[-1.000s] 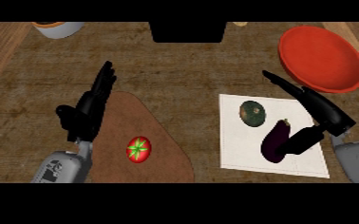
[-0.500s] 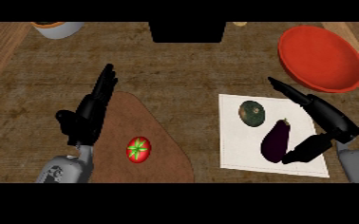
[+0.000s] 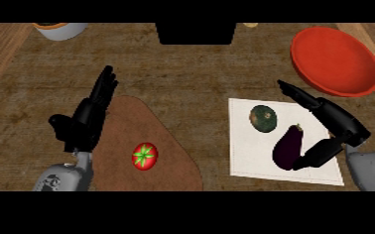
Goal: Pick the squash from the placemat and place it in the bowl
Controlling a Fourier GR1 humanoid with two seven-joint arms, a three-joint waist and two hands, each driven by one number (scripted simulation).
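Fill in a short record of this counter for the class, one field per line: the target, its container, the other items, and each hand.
target: round dark green squash on white rectangular placemat
container: large red bowl, holds nothing, beyond the placemat
beside target: dark purple eggplant
other mat: brown mat with red tomato
right hand: open, thumb by eggplant
left hand: open, resting

Kitchen, wooden counter [image 3: 190,74], red bowl [image 3: 333,59], placemat [image 3: 249,166], tomato [image 3: 144,155], eggplant [image 3: 288,146]
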